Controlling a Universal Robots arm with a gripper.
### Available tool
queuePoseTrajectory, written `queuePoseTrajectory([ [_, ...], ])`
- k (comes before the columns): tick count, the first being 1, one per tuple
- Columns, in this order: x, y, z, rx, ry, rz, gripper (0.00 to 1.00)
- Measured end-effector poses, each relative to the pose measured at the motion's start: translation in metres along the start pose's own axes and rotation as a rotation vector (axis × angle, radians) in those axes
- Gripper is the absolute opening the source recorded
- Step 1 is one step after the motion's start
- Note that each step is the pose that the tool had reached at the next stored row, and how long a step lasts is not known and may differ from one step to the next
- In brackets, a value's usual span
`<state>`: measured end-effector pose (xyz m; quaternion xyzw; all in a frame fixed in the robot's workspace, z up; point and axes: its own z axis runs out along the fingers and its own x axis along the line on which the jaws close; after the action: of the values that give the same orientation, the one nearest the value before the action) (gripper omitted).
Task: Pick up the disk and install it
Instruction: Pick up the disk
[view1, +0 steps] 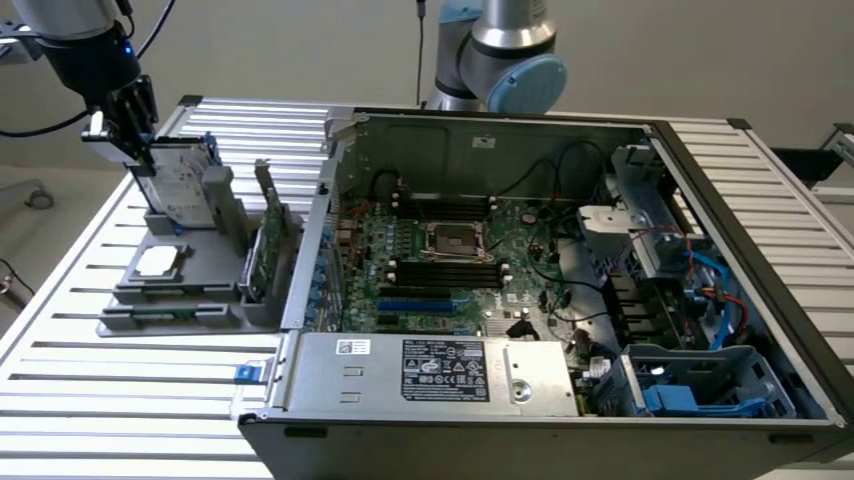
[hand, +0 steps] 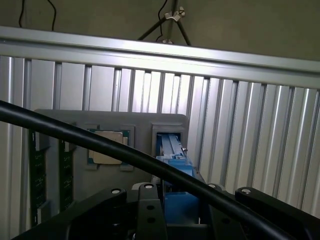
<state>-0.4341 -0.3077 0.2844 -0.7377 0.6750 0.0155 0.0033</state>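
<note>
The disk (view1: 184, 185), a silver-grey drive in a blue carrier, stands upright on edge at the back of a grey parts holder (view1: 147, 300) at the exterior view's left. My gripper (view1: 134, 140) comes down on its top edge from the upper left. In the wrist view the disk (hand: 175, 155) is seen edge-on, its blue carrier running up between the black fingers of my gripper (hand: 180, 202), which close on its two faces. The disk's lower end still sits at the holder's slot (hand: 169, 131).
The holder also carries a square silver chip (view1: 158, 260) and an upright green card (view1: 274, 240). The open computer case (view1: 400, 370) lies to the exterior view's right, with blue drive bays (view1: 694, 385) at its near right corner. A black cable (hand: 125, 150) crosses the wrist view.
</note>
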Motion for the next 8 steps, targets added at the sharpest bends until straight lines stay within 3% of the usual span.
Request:
queuePoseTrajectory([
  [8,0.0,0.0,-0.0004,-0.0008,-0.0002,0.0,0.33],
])
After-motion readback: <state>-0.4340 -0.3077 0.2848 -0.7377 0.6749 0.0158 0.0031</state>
